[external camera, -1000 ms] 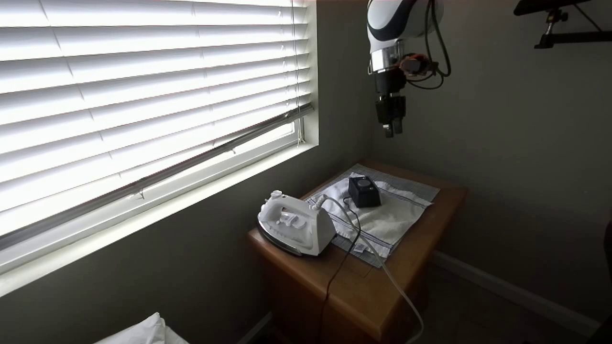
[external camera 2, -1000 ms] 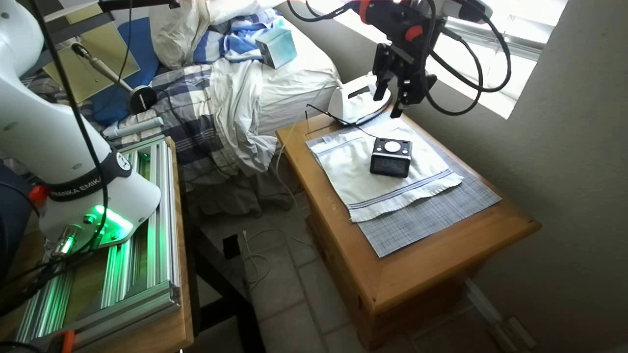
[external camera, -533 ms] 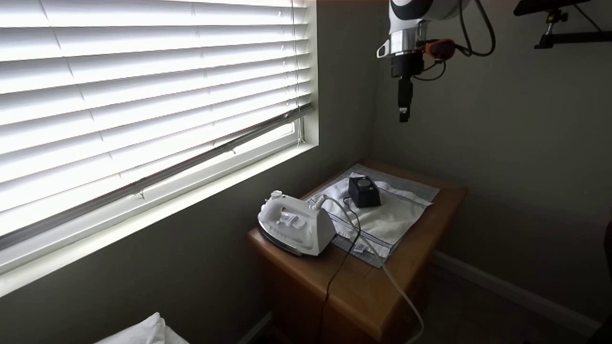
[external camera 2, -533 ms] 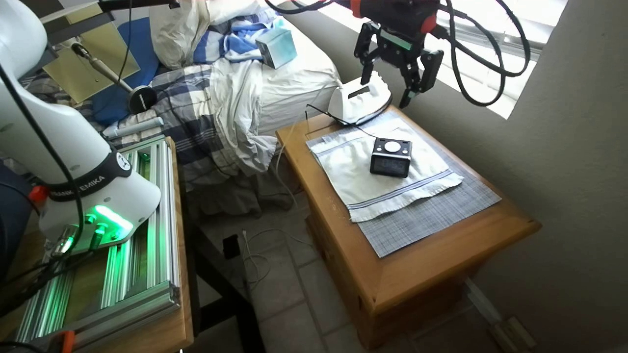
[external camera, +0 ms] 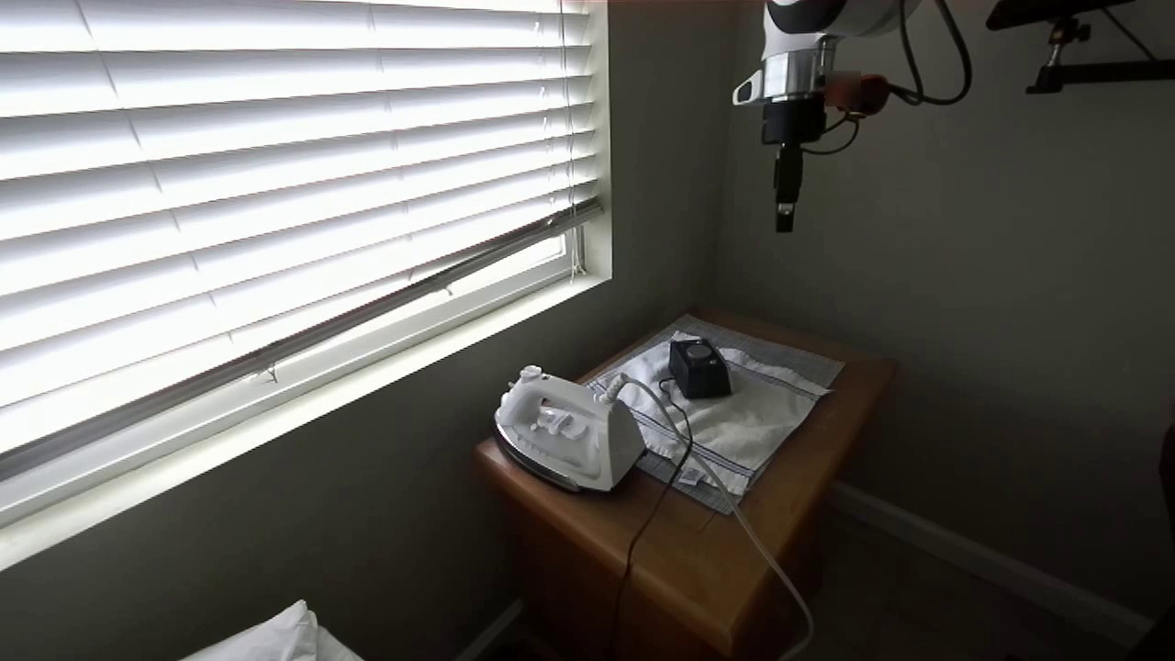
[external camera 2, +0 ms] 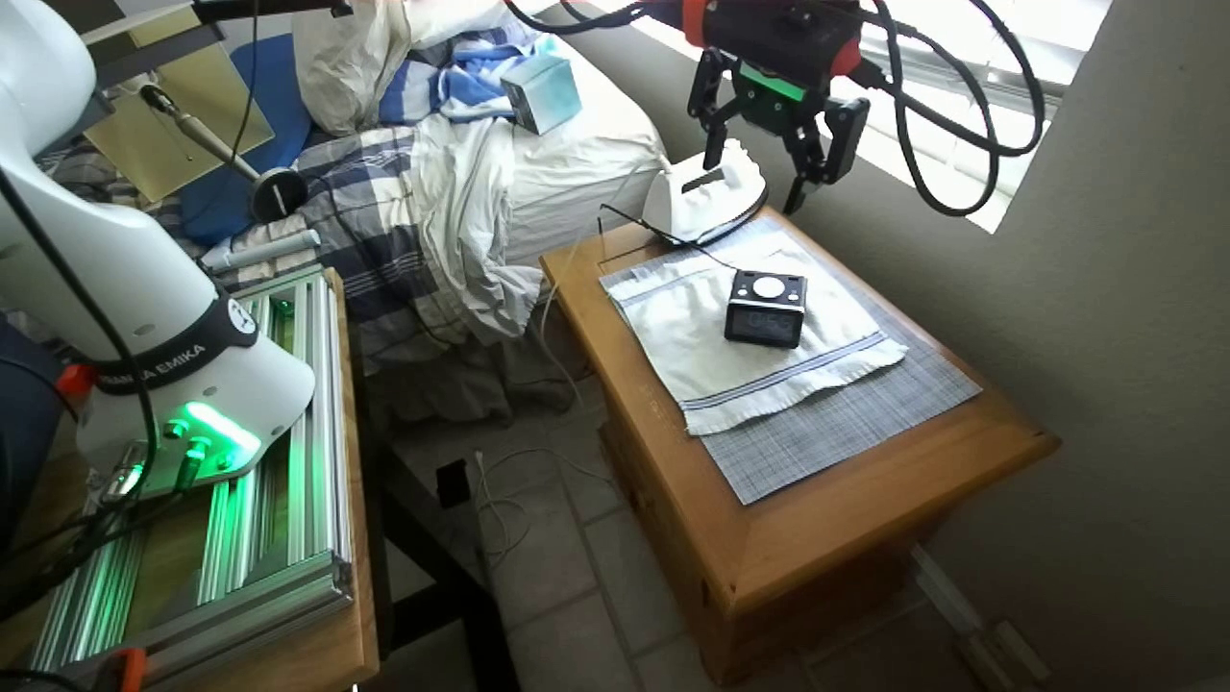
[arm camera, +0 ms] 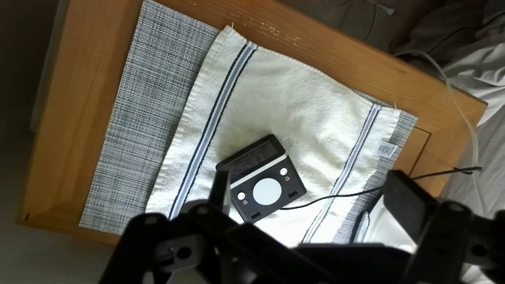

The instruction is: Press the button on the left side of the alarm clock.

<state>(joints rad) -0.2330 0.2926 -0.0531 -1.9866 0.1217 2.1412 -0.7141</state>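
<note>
From the left: the iron (external camera: 565, 431), worth steering wide of; then the alarm clock (external camera: 699, 371), on the towel (external camera: 762, 422) on the table (external camera: 688, 562). Its small left button (arm camera: 283, 171), judged facing the display (arm camera: 253, 158), wants a straight, gentle press clear of the big round button (arm camera: 267, 191). And right, the jaws, spread wide, holding nothing; best close them first. They've twisted round and sit higher in both exterior views than a second ago!
</note>
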